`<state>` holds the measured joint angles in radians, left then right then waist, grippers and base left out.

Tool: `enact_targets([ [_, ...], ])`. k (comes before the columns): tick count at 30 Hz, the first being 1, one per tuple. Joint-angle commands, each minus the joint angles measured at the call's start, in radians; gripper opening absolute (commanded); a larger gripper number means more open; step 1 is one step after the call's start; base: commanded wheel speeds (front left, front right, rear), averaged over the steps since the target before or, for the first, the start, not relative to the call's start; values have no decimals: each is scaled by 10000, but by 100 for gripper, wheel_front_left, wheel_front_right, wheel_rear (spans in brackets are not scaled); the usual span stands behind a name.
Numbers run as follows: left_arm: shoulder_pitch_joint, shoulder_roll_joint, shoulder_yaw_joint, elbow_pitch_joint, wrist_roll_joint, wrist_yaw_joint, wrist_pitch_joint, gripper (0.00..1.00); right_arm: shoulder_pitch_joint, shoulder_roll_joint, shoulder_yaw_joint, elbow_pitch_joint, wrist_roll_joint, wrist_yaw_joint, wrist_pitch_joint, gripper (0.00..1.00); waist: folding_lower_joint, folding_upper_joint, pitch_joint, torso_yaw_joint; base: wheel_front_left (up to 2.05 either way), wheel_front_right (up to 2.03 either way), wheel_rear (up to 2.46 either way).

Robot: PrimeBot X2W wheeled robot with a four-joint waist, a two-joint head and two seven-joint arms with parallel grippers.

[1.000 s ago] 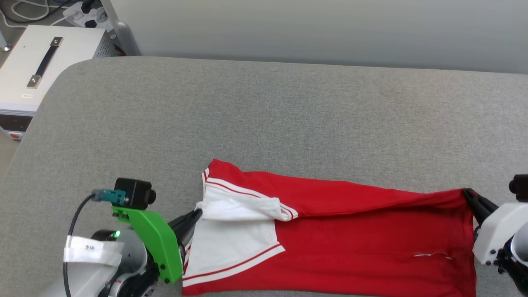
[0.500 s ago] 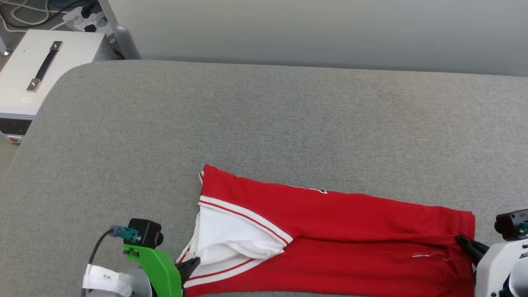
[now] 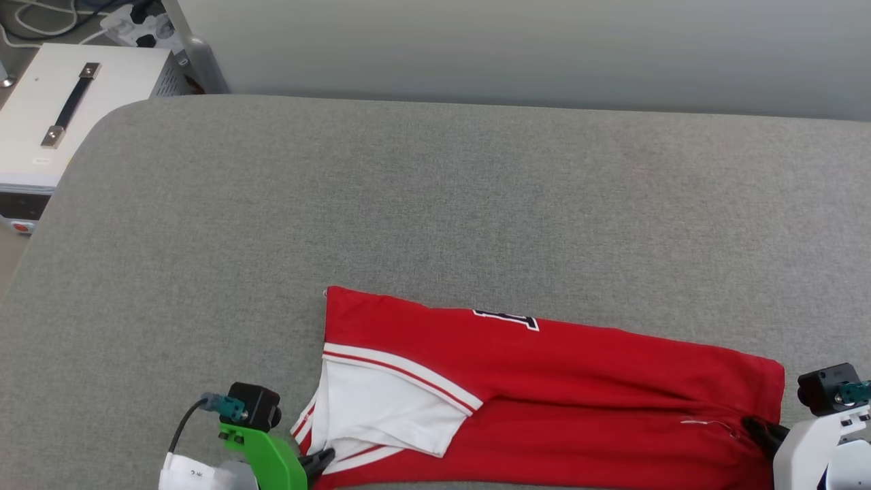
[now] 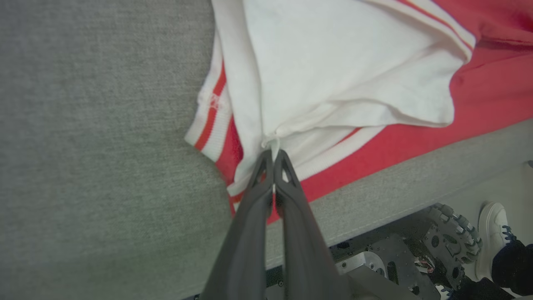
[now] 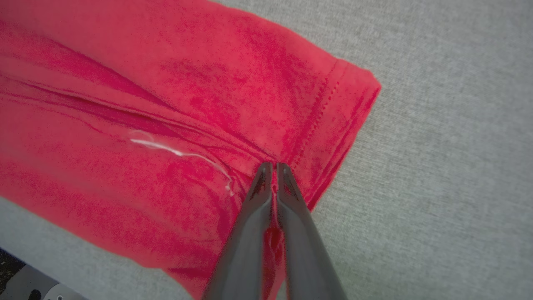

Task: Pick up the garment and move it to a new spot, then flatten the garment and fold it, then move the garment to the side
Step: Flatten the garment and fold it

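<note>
The garment (image 3: 558,381), a red jersey with white sleeves, lies folded lengthwise as a long band along the near edge of the grey table (image 3: 435,204). A bit of black lettering (image 3: 507,318) peeks out at the far fold. My left gripper (image 3: 325,454) is shut on the white sleeve fabric (image 4: 333,75) at the band's left end; the left wrist view shows the cloth pinched between the fingertips (image 4: 272,160). My right gripper (image 3: 757,427) is shut on the red hem (image 5: 316,125) at the right end, where the right wrist view shows its fingertips (image 5: 270,166) gripping the fold.
A white box with a black handle (image 3: 61,109) stands off the table's far left corner, with cables behind it. A pale wall runs behind the table. The left wrist view shows the robot's wheeled base (image 4: 454,237) and a person's white shoe (image 4: 493,233) below the table's near edge.
Both grippers have pulled their held edges back toward the near edge, laying the upper layer over. The far fold settled flat and the black lettering came into sight.
</note>
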<state>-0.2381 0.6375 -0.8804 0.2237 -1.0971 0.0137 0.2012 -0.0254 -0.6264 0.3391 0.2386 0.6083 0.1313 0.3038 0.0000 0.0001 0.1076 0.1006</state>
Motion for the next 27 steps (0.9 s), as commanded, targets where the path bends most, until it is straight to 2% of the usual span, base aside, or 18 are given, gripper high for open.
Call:
enact_targets([
  [1,33,-60,-85,178,90,-26,-72,75,-54,133,127,147,192,-6,64,100,0,-1,-235,-28,0,0,0],
  [2,67,-86,-93,246,91,-26,-113,100,-60,140,179,163,265,-6,78,100,0,-1,-310,-43,0,0,0],
  [11,258,-123,348,-21,161,62,-1265,100,-82,-133,-16,-484,848,-6,126,100,0,-1,-802,-178,0,0,0],
  [17,350,-185,964,-635,308,408,-2557,100,229,-101,-857,-1233,1234,-6,983,100,0,-1,-948,-209,0,0,0],
  [22,475,-489,1526,-901,660,676,-4080,100,660,351,-1867,-1604,1139,-6,1999,100,0,-1,-1050,-186,0,0,0],
  [27,664,-868,2302,-990,1731,914,-4607,100,1050,1175,-3027,-1507,526,-6,3328,100,0,-1,-1000,-133,0,0,0],
])
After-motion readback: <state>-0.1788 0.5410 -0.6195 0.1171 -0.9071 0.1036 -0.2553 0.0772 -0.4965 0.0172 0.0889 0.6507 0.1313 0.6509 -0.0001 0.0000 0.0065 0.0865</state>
